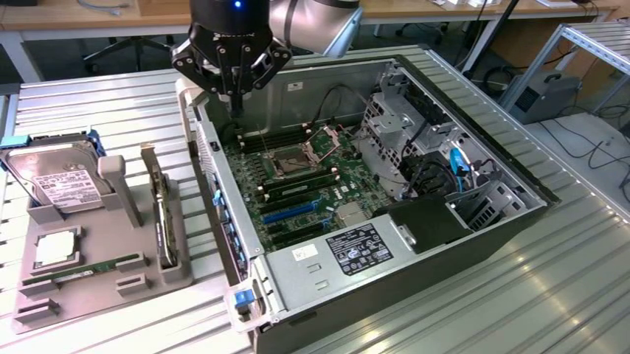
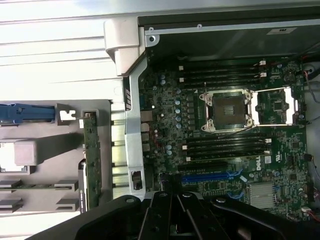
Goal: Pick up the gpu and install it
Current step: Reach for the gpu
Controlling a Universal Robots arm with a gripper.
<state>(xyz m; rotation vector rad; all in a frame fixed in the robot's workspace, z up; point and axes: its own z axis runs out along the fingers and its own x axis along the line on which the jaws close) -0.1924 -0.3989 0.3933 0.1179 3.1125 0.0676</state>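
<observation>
found gripper (image 1: pixel 236 99) fully closed, fingertips pressed together, nothing in them. hanging over the open computer case (image 1: pixel 325 81), above the motherboard (image 1: pixel 295 177) corner beside the case wall on the exterior view's left.

located gpu (image 1: pixel 162 221) outside the case: standing on edge in the grey holder (image 1: pixel 88 295), between the hard drive (image 1: pixel 59 173) and the case wall, well apart from the gripper. untouched.

checked blue expansion slot (image 1: pixel 288 212): bare, no card seated.

judged progress: nil. pick-up not yet made, install not yet made; whole task outstanding.
</observation>
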